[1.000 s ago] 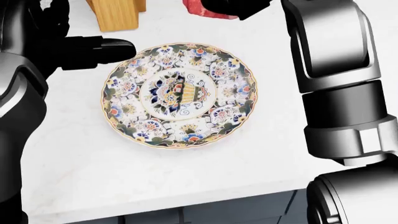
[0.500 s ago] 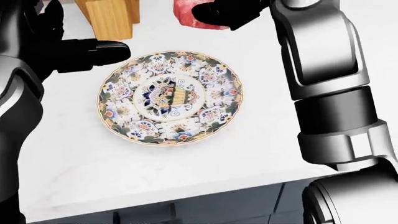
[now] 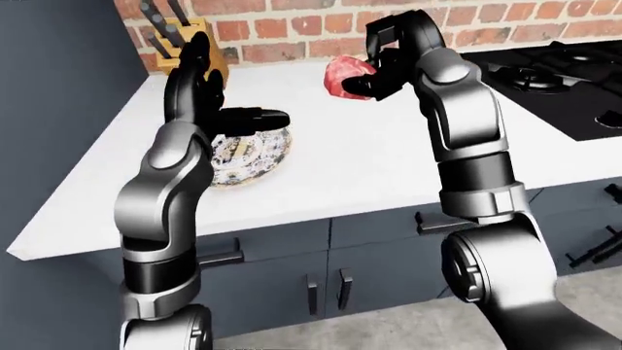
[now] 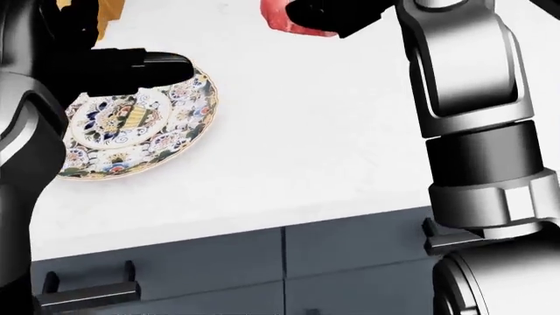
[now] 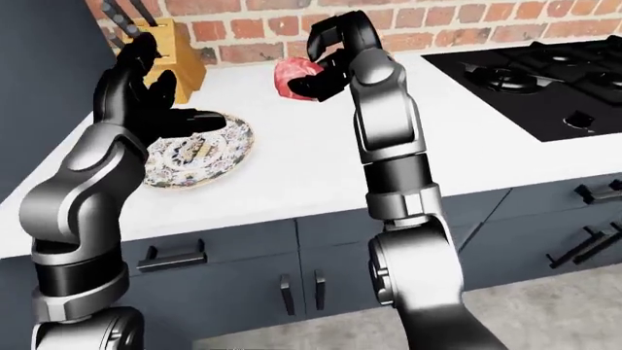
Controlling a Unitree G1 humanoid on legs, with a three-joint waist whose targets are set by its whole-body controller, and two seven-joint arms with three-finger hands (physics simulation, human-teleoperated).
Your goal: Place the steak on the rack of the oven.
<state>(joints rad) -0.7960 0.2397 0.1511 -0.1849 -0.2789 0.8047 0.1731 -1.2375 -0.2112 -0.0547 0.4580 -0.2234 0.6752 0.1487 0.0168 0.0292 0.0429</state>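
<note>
The red steak (image 5: 292, 75) is held up above the white counter (image 5: 311, 160) in my right hand (image 5: 321, 73), whose black fingers are closed round it; it also shows at the top of the head view (image 4: 284, 18). My left hand (image 5: 155, 109) is open and empty, with its fingers spread above the patterned plate (image 5: 195, 154). The plate is bare. The oven and its rack do not show in any view.
A wooden knife block (image 5: 170, 47) stands by the brick wall at the top left. A black gas hob (image 5: 534, 80) lies in the counter on the right. Dark cabinet doors with handles (image 5: 301, 292) run below the counter edge.
The whole head view has shifted: the plate slid to the left and the cabinet fronts came into view below. The steak stays in my raised right hand.
</note>
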